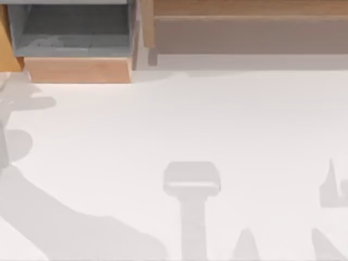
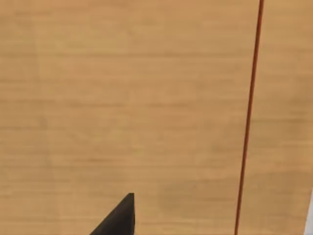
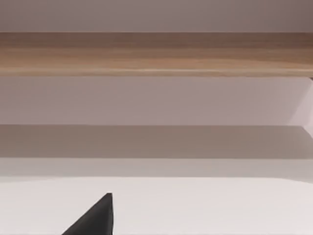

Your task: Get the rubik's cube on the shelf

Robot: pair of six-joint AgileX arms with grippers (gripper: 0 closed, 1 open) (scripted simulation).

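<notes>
No text, label, brand, number or sign can be read anywhere: the shelf (image 1: 250, 32) in the upper right of the top view is plain wood with a bare grey-brown front, the compartment (image 1: 76, 69) in the upper left is unmarked, and the white table (image 1: 179, 119) carries no writing; the wood panel (image 2: 122, 98) in the left wrist view shows grain and one thin red line, nothing legible

Rendered simulation: plain white table (image 1: 217, 119), wooden shelf (image 1: 244, 27), featureless surroundings.
</notes>
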